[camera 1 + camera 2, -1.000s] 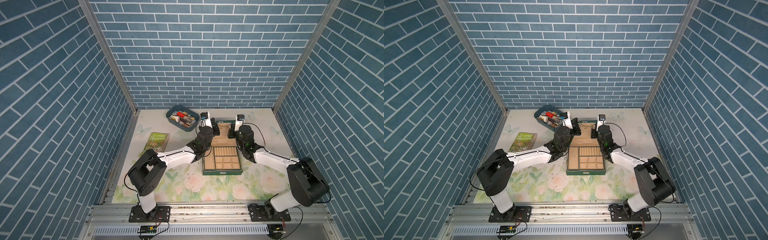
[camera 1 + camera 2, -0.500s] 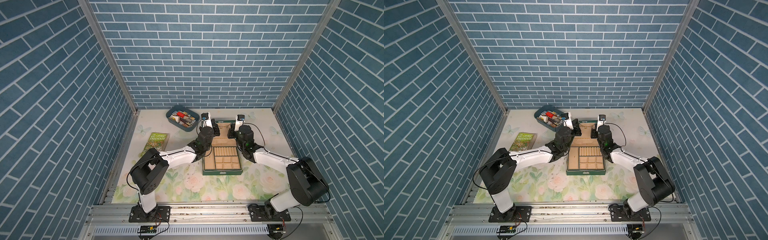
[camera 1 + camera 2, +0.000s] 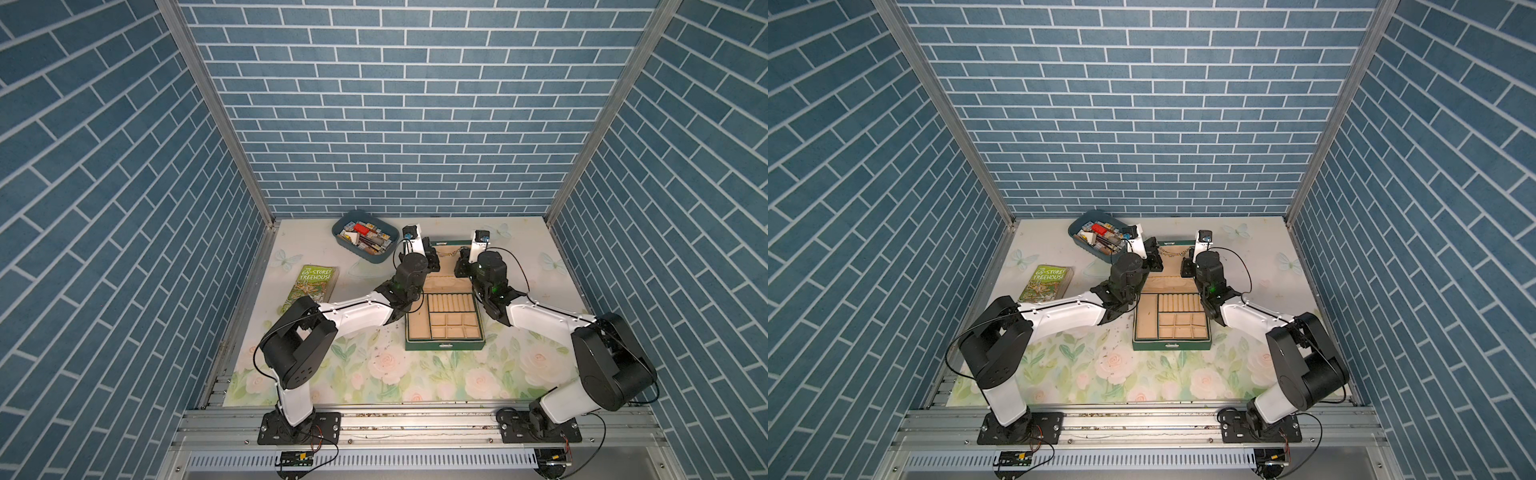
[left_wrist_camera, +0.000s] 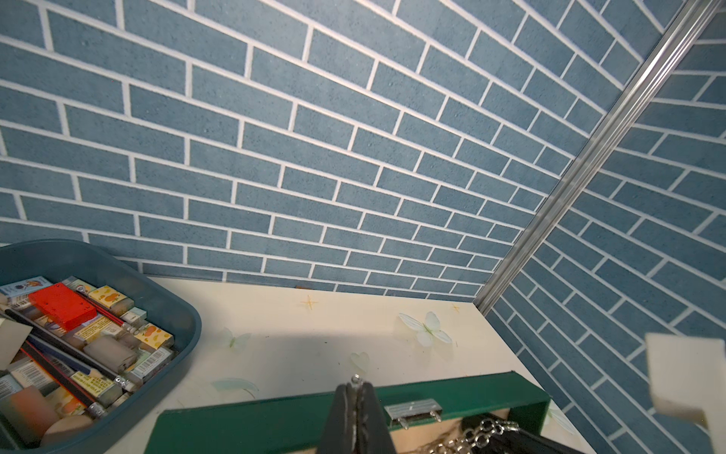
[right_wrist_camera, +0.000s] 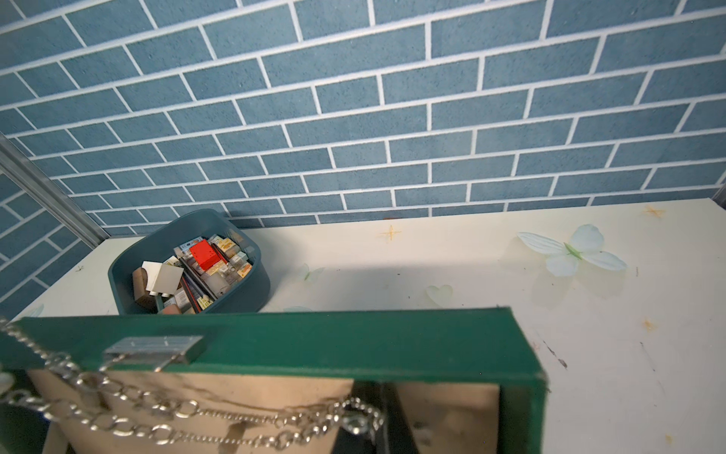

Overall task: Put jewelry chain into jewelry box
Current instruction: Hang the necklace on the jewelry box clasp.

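The dark green jewelry box (image 3: 444, 345) stands open in the middle of the mat, beige compartments showing and its lid (image 5: 353, 342) tilted back. The pale jewelry chain (image 5: 196, 412) hangs in a doubled strand in front of the lid's lining, stretched between both grippers; it also shows in both top views (image 3: 449, 252) (image 3: 1173, 251). My left gripper (image 4: 356, 387) is shut on one end, a small ring poking out past its tips. My right gripper (image 5: 373, 426) is shut on the other end at the round clasp. Both grippers sit at the lid's two sides (image 3: 434, 259) (image 3: 459, 266).
A blue-grey bin (image 3: 365, 258) full of erasers, pencils and small boxes stands at the back left, close to the left wrist. A green paperback book (image 3: 311, 286) lies on the left of the mat. The lid's metal clasp (image 5: 153, 348) juts from its upper edge. Brick-patterned walls close in three sides.
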`<state>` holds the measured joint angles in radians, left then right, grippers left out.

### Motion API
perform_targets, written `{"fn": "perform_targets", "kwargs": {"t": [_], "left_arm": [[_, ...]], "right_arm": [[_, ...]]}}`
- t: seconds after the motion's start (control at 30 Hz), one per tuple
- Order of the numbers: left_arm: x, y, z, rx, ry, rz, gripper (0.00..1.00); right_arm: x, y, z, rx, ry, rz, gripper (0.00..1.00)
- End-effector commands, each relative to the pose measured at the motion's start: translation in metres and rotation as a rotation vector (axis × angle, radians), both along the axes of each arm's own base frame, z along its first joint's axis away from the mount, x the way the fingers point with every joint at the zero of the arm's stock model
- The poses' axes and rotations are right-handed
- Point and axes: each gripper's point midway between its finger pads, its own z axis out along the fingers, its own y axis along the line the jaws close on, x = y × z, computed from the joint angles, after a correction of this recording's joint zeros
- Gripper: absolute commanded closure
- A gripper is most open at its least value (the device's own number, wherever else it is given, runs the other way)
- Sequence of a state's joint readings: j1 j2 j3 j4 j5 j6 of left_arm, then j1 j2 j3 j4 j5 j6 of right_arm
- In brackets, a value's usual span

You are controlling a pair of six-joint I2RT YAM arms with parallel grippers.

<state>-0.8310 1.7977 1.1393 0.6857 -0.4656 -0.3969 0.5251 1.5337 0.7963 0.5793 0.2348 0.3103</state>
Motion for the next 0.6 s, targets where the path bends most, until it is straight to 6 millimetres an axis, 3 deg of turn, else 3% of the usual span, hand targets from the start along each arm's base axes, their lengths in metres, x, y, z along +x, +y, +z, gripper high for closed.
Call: {"fn": "perform_targets", "kwargs": {"t": [0.0,0.57], "left_arm": [[0.0021,-0.0012,-0.0069,0.007,0.012,-0.006,1.00],[-0.0045,0.0054,-0.0043,-0.009,-0.014,-0.005,1.00]], "right_arm": [[-0.0034,-0.0002,-0.0103,0.033,0.026,0.005,1.00],[-0.0123,0.0036,-0.0140,0.059,0.000,0.016,1.00]]}}
